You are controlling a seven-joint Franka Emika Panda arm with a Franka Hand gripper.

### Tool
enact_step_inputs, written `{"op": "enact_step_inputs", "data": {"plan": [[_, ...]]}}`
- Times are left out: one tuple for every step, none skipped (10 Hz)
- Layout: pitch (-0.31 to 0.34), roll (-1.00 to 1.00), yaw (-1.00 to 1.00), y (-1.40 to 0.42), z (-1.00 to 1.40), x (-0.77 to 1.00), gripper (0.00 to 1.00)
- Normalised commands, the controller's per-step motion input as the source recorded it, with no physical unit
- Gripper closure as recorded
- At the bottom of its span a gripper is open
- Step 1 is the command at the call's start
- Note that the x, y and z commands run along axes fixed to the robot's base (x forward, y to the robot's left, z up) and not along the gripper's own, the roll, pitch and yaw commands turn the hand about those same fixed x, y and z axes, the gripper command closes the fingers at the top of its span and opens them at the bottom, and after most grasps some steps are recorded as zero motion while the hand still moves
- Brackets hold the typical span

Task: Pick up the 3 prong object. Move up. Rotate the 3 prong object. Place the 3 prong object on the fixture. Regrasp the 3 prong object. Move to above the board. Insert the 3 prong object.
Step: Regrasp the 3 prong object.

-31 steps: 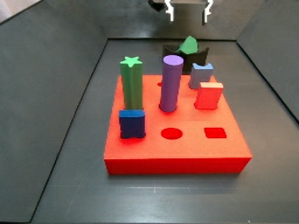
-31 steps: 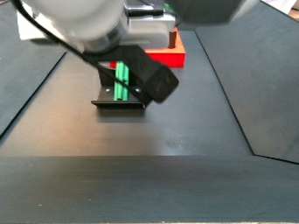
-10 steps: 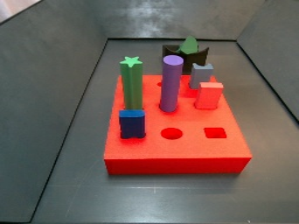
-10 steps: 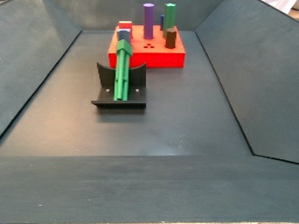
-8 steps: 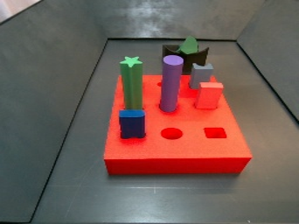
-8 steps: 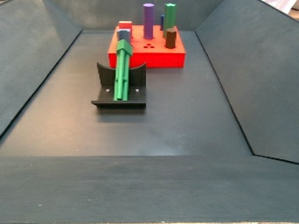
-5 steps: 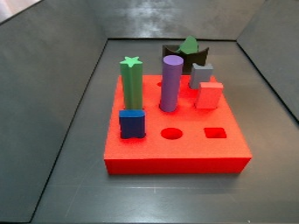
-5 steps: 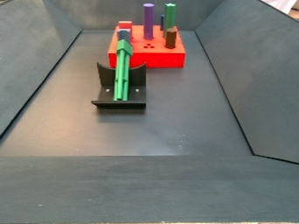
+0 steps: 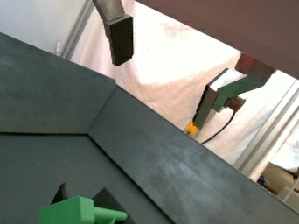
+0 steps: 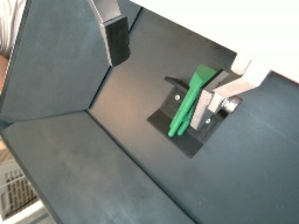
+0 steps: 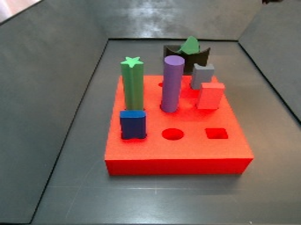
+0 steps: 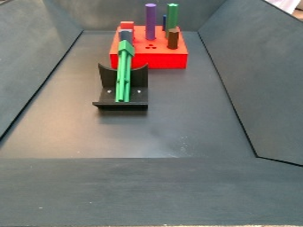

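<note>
The gripper (image 10: 176, 66) is raised high above the dark floor and appears only in both wrist views; neither side view shows it. Its two flat silver fingers stand well apart with nothing between them: one dark-padded finger (image 9: 119, 37) is nearer the corner of the bin walls, the other finger (image 9: 233, 91) is some way across from it. Far below the gripper, and beneath the spread fingers in a wrist view, the 3 prong object (image 10: 187, 108) lies as a green bar on the fixture (image 10: 177, 127), a black bracket on a base plate resting on the floor. In a side view the 3 prong object (image 12: 123, 80) leans lengthwise along the fixture (image 12: 122, 97), its upper end propped on the bracket's upright and its lower end down toward the base plate. Beyond the fixture, farther from the gripper's open fingers, sits the board (image 12: 151, 55), a thick red slab, close to the fixture but not touching it. In a side view the board (image 11: 177, 154) carries a green star-topped post (image 11: 133, 83), a purple cylinder (image 11: 172, 84), a blue block (image 11: 133, 124) and a red block (image 11: 209, 96), with a round hole (image 11: 173, 134) and a square hole (image 11: 216, 134) open near its front edge.
</note>
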Motion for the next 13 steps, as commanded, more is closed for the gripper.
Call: {"op": "enact_step_inputs", "data": {"plan": [[0.074, 0.22, 0.26, -0.04, 0.0, 0.16, 0.0], [0.039, 0.18, 0.24, -0.05, -0.01, 0.15, 0.0], [0.016, 0.18, 0.22, -0.06, -0.01, 0.13, 0.0], [0.005, 0.2, 0.15, 0.03, -1.0, 0.04, 0.0], [-0.003, 0.2, 0.13, 0.04, -1.0, 0.04, 0.0], [-0.036, 0.18, 0.1, 0.03, -1.0, 0.05, 0.0], [-0.052, 0.15, 0.08, 0.03, -1.0, 0.05, 0.0], [-0.068, 0.12, 0.07, 0.02, -1.0, 0.06, 0.0], [-0.077, 0.1, 0.05, 0.02, -1.0, 0.06, 0.0], [-0.076, 0.08, 0.03, 0.02, -1.0, 0.07, 0.0], [-0.073, 0.07, 0.01, 0.02, -1.0, 0.08, 0.0], [-0.061, 0.06, -0.01, 0.01, -1.0, 0.08, 0.0], [-0.053, 0.06, -0.01, 0.01, -1.0, 0.09, 0.0]]}}
